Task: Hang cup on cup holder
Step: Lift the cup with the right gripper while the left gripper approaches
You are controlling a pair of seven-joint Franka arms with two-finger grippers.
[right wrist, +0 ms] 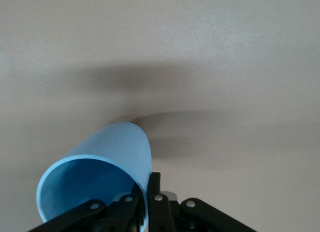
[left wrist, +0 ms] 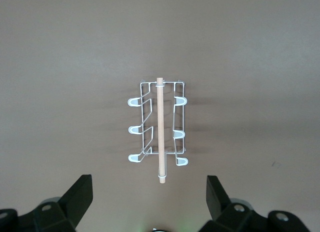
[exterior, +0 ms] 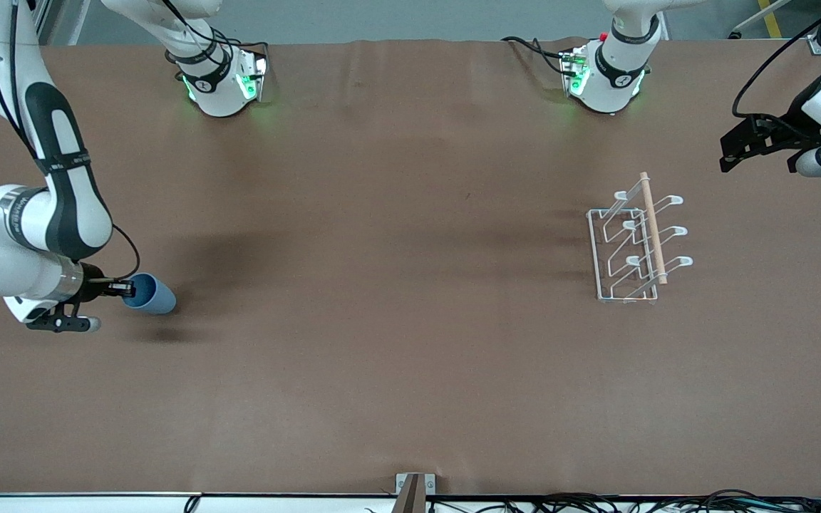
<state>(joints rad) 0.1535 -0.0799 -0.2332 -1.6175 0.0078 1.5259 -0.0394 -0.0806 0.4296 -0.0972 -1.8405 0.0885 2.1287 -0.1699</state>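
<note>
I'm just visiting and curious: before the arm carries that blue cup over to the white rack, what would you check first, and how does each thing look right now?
1. Grip on the cup: ok. The right tool pinches its rim wall, one finger inside, one outside.
2. Cup off the table: ok; it hangs tilted, a shadow beneath.
3. Cup holder upright near the left arm's end of the table: ok.
4. Prongs free: ok, none carries anything.
5. Left tool out of the way: ok. It waits open, off to the side of the holder.
6. Table between cup and holder: ok, nothing lies there.
</note>
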